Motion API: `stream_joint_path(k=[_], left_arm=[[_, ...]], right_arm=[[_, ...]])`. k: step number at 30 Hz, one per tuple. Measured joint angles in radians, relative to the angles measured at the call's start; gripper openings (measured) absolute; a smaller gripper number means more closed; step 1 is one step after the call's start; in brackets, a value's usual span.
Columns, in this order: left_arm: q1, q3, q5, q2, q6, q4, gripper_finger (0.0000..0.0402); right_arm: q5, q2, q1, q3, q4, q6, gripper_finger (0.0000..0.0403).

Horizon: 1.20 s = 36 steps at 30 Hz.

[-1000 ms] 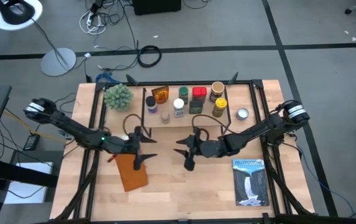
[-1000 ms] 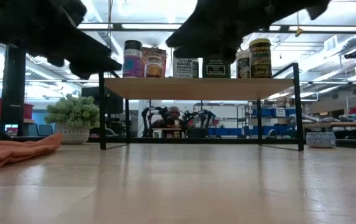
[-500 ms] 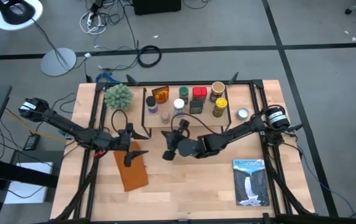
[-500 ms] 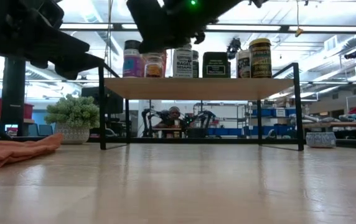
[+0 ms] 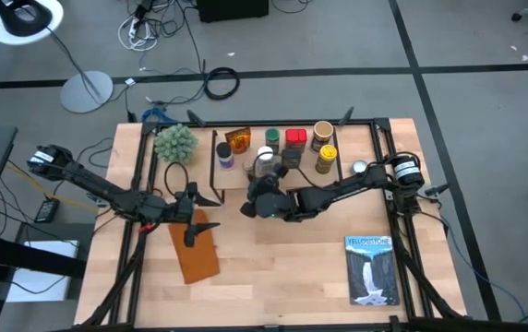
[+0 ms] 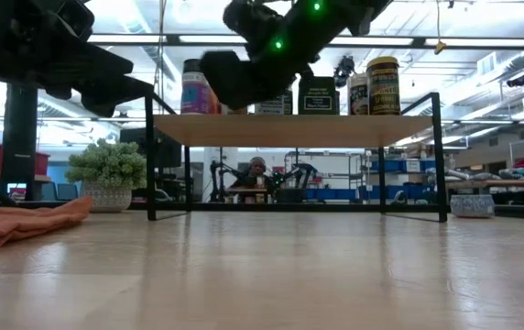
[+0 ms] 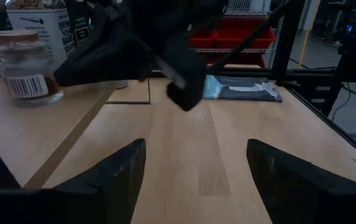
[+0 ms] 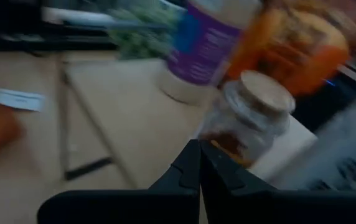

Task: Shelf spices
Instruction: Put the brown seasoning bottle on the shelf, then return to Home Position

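Reaching over the front edge of the shelf (image 5: pixel 236 180), the right gripper (image 5: pixel 249 205) hangs above the table, its fingers pressed together with nothing between them, as the right wrist view shows. Just past those fingers (image 8: pixel 193 168) stands a small clear jar with a tan lid (image 8: pixel 249 121); it is blurred, so its label cannot be read. Behind it a purple-labelled jar (image 8: pixel 203 40) and an amber pouch (image 8: pixel 296 37) are both cut off at the picture's edge.

From above, the right arm covers part of the shelf's front row, hiding the small jar and part of the white-lidded jar (image 5: pixel 266 158). The other spices stand clear on the board: a green-lidded jar (image 5: pixel 272 136), a red tin (image 5: pixel 294 138), a dark tin (image 5: pixel 291 157), a yellow-lidded jar and a tan-lidded one.

In the low view the arm's dark bulk blocks several of the jars (only their edges show beside it).

The left gripper (image 5: pixel 190 221) waits over the orange-brown cloth (image 5: pixel 196 254), fingers (image 7: pixel 112 180) spread wide and empty. A small white tin (image 5: pixel 360 169) sits on the table beside the shelf, apart from the rest.
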Motion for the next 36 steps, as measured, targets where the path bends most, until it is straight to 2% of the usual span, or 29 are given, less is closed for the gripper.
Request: stream_joint_path(k=[4, 15, 19, 21, 28, 34, 36], left_arm=[[0.0, 0.0, 0.0, 0.0, 0.0, 0.0, 0.0285], [0.0, 0.0, -0.003, 0.0, 0.007, -0.001, 0.0284], [0.0, 0.0, -0.003, 0.0, 0.091, -0.002, 0.0284], [0.0, 0.0, -0.003, 0.0, 0.127, -0.003, 0.0284], [0.0, 0.0, -0.003, 0.0, 0.135, -0.002, 0.0284], [0.0, 0.0, -0.003, 0.0, 0.135, -0.002, 0.0284], [0.0, 0.0, -0.002, 0.0, 0.134, -0.002, 0.0284]], right_arm=[[0.076, 0.0, 0.019, 0.0, -0.027, 0.02, 0.0001], [0.09, 0.0, 0.044, 0.0, -0.029, 0.016, 0.0001], [0.09, -0.014, 0.057, 0.0, -0.049, -0.002, 0.0001], [0.081, -0.035, 0.071, -0.001, -0.072, 0.015, 0.0001], [-0.059, -0.128, 0.12, -0.001, -0.239, 0.133, 0.0001], [-0.059, -0.152, 0.204, -0.009, -0.335, 0.126, 0.0004], [-0.026, -0.152, 0.232, -0.037, -0.342, 0.156, 0.0003]])
